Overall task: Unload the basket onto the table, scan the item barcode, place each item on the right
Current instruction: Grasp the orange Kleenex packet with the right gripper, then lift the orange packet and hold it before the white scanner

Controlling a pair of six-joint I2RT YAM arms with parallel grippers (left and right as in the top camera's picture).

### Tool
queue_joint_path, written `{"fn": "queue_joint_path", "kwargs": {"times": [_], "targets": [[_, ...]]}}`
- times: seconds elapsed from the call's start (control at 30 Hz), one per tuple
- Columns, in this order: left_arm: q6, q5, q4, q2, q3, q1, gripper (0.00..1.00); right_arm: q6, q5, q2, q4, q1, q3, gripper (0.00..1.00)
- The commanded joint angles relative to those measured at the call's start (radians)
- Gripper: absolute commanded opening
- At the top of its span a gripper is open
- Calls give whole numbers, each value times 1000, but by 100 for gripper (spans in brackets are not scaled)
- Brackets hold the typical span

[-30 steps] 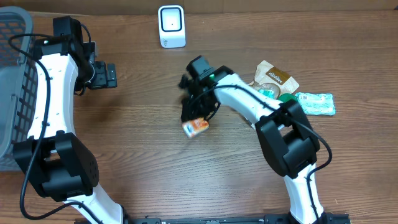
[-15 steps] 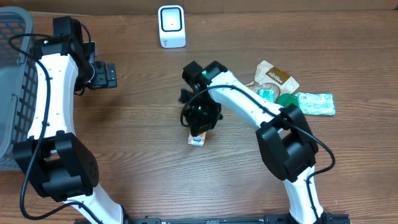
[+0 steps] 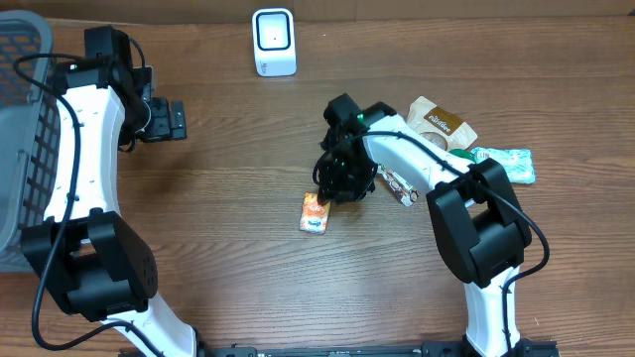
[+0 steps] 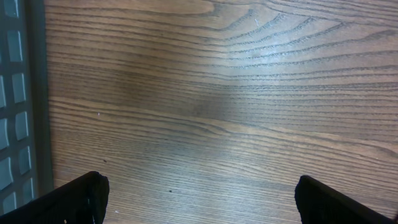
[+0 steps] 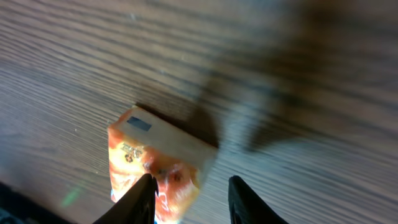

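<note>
On the bench (image 3: 218, 258), near its middle, the orange packet (image 3: 315, 213) was seen lying flat, gripped by nothing. Its long axis was set roughly from the far side to the near side, a little tilted. The right tool (image 3: 338, 187) was found just beside it, the packet lying to that tool's left and slightly nearer the robot. In the right wrist view the fingers (image 5: 144, 198) were held apart with part of the packet and a strip of bare wood between them, and the packet's edge was overlapped by one of them, so nothing was pinched.

The left tool (image 3: 176, 120) was held well apart from the packet, close to the basket (image 3: 22, 149), with its jaws spread wide over bare bench. The right arm was therefore judged much the nearer.

The scanner (image 3: 274, 42) was placed at the far edge, beyond the packet and a little to its left. A grasp across the packet's short width was judged to be called for. A small dark patch (image 5: 139, 124) was noted on the upper face, though whether it was the barcode could not be told.
</note>
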Motion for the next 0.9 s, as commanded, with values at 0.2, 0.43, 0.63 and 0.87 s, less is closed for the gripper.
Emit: {"fn": "queue_joint_path", "kwargs": {"times": [0.2, 0.43, 0.63, 0.87], "targets": [[12, -2, 1, -10, 17, 3, 99, 69, -76, -23, 103, 6, -103, 25], [12, -2, 1, -10, 17, 4, 100, 86, -76, -25, 146, 3, -105, 4], [12, -2, 1, -10, 17, 4, 100, -105, -333, -60, 52, -47, 70, 4], [12, -2, 1, -10, 17, 3, 99, -230, -978, -84, 50, -123, 286, 4]]}}
